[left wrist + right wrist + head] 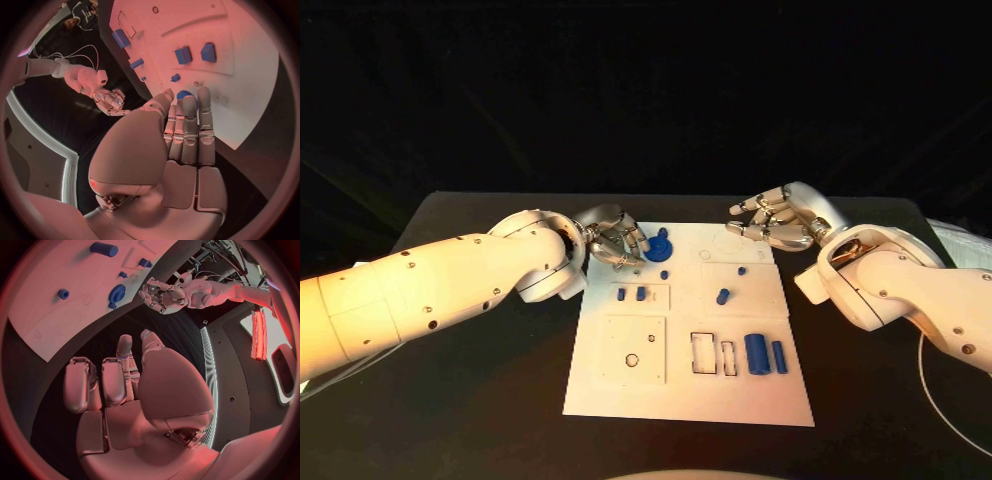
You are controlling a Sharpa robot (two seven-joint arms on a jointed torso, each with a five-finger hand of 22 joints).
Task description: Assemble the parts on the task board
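Near the blue part (658, 246), left hand (607, 240); no grasp yet; right hand (773, 218) released.

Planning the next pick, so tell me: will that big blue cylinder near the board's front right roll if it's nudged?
Probably. The big blue cylinder lies on its side on the flat white task board, so a sideways nudge may roll it. It looks rigid and smooth, perhaps slippery.

My left arm (437, 290) reaches in from the left edge of the frame, its hand (607, 243) just left of centre with the fingers (187, 125) partly bent. My right arm (906, 290) enters from the right edge; that hand (776, 218) sits upper right of centre, fingers (103, 380) curled, holding nothing.
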